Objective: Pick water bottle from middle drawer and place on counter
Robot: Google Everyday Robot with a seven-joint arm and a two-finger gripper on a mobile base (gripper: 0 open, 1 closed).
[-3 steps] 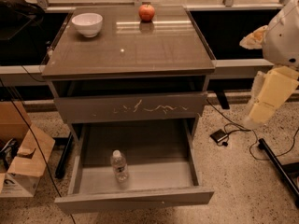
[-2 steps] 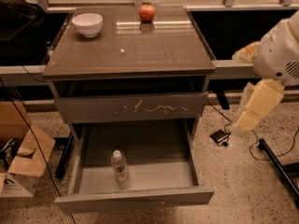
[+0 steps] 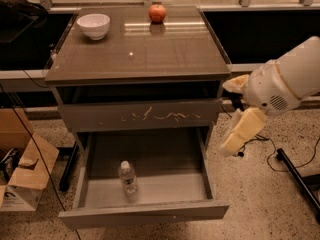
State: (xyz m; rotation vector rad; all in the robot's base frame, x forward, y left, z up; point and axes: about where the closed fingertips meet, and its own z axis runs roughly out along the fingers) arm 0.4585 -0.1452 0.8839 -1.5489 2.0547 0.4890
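The water bottle (image 3: 128,177) stands upright with its white cap up, left of centre on the floor of the open middle drawer (image 3: 165,184). The drawer is pulled out low at the cabinet's front. The counter (image 3: 145,51) is the glossy top above it. My gripper (image 3: 239,130), pale yellow on a white arm, hangs to the right of the cabinet at about the level of the scratched drawer front. It is outside the drawer and well apart from the bottle.
A white bowl (image 3: 93,25) sits at the counter's back left and a red apple (image 3: 157,13) at its back middle. The closed drawer front with pale scratches (image 3: 145,115) is above the open drawer. A cardboard box (image 3: 20,176) stands at left. Cables and a black leg (image 3: 297,181) lie at right.
My arm and gripper have moved left and down, closer to the cabinet's right side. The bottle, bowl and apple have not moved.
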